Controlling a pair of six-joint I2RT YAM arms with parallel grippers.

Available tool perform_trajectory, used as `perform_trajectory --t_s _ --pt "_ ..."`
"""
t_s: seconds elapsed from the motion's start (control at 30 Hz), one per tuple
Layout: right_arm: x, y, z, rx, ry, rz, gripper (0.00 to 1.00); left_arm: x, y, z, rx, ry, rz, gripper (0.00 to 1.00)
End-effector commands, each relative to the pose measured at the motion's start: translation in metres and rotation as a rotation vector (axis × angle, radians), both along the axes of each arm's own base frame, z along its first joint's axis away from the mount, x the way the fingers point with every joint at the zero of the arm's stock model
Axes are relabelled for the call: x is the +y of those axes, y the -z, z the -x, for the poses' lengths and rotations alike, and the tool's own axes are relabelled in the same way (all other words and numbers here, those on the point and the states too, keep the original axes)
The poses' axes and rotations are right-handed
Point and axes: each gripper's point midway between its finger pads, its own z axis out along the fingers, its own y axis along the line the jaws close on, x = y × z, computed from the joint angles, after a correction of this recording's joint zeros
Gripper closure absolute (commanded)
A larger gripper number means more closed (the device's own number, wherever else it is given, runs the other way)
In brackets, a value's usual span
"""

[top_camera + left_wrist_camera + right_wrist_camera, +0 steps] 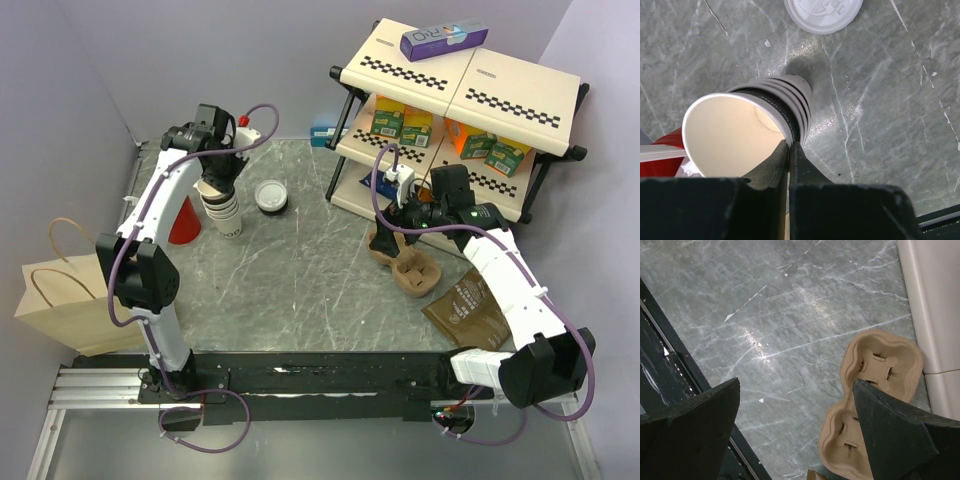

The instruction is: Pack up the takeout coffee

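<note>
Left gripper (789, 150): we are logging it as clenched thin on the rim of the top cup in the stack of paper cups (747, 132), one finger inside the wall and one outside. Takeout coffee (271, 195): we are placing it just ahead and to the right of that gripper, upright on the table (300, 290), lid on, with nothing touching it. Right gripper (795, 425): we are recording its jaws spread wide and holding nothing, hovering with the cardboard cup carrier (880, 385) lying just below and ahead of one finger. Paper bag (60, 295): we are noting it well apart from both grippers, out beyond the left arm. Progress: we are judging the packing as not begun. The coffee is in neither carrier nor bag, so gripping, carrying and seating it all remain.
</note>
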Motion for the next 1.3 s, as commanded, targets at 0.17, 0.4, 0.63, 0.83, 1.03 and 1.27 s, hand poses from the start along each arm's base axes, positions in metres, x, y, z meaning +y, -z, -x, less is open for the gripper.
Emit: perform_trajectory --t_s 0.17,0.4,0.63,0.83,1.03,1.27 --pt "0.009 -0.012 -0.010 -0.036 -0.015 -0.038 0.00 -0.004 -0.024 -0.006 -0.054 0.031 -0.061 0.99" --pt "0.010 -0.012 -0.011 -0.033 -0.014 -0.040 0.00 -0.007 -0.058 -0.002 -0.079 0.021 -0.044 0.99" --pt "0.010 -0.012 -0.012 -0.035 -0.016 -0.041 0.00 0.007 -0.089 0.012 -0.143 -0.014 -0.093 0.99" --pt "0.010 -0.012 -0.012 -0.028 -0.013 -0.043 0.00 0.014 -0.116 0.026 -0.204 -0.027 -0.137 0.99" --pt "0.012 -0.011 -0.013 -0.028 -0.011 -0.049 0.00 0.005 -0.140 0.032 -0.282 0.020 -0.087 0.99" --pt "0.006 -0.015 -0.019 -0.055 0.030 -0.028 0.00 -0.072 -0.127 0.075 -0.257 0.350 0.073 0.99"
